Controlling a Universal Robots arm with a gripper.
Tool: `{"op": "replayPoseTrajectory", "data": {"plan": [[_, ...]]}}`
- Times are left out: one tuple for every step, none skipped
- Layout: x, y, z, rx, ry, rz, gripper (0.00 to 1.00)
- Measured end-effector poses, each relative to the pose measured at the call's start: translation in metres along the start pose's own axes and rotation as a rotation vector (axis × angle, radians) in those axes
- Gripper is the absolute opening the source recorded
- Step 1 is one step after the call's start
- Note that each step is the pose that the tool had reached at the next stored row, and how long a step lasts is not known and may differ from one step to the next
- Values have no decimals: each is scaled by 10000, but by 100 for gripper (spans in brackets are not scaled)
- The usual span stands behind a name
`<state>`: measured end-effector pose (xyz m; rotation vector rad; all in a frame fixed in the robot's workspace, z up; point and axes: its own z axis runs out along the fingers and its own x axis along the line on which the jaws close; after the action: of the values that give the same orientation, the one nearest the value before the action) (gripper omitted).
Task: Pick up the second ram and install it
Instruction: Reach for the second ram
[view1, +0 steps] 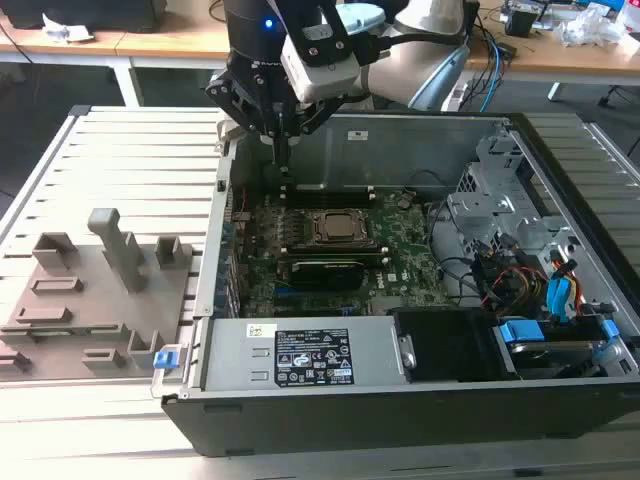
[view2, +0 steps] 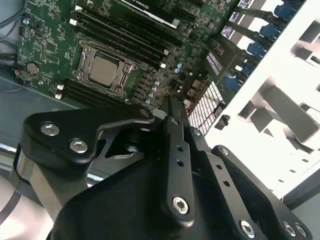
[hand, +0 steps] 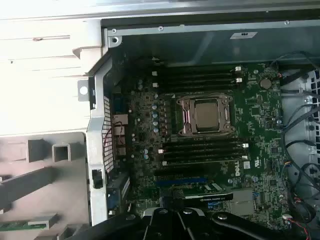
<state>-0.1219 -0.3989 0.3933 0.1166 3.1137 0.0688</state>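
The second ram (hand: 21, 225), a thin green stick, lies flat in a slot of the grey holder fixture (hand: 45, 175) outside the open computer case. My gripper (view1: 283, 165) hangs over the far corner of the motherboard at the exterior view's left, beside the case wall. Its fingers (view2: 170, 107) meet at the tip, shut, with nothing seen between them. Below them lie the CPU socket (hand: 206, 115) and black memory slots (hand: 200, 77) on either side of it (hand: 202, 150). The gripper is well apart from the ram.
The case (view1: 560, 160) lies open on a slatted table. A black card (view1: 325, 268) sits in front of the socket (view1: 335, 228). The power supply (view1: 300, 355) fills the near side, and a drive cage with cables (view1: 520, 270) stands at the exterior view's right.
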Motion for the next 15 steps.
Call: {"op": "replayPoseTrajectory", "data": {"plan": [[10,-1,0,-1,-1,2,11],[60,-5,-2,0,0,1,11],[110,-8,-3,0,-1,0,11],[130,-10,-4,0,0,0,11],[148,-11,-4,0,-1,-1,11],[217,-16,-6,0,0,1,11],[266,-20,-7,0,0,0,11],[299,-22,-8,0,0,0,11],[331,-25,-9,0,0,-1,11],[350,-26,-9,-1,-1,0,11],[363,-27,-10,0,0,0,11],[379,-28,-10,0,0,1,11],[397,-29,-11,0,0,1,11],[422,-31,-11,0,0,0,11],[440,-33,-12,0,0,0,11]]}}
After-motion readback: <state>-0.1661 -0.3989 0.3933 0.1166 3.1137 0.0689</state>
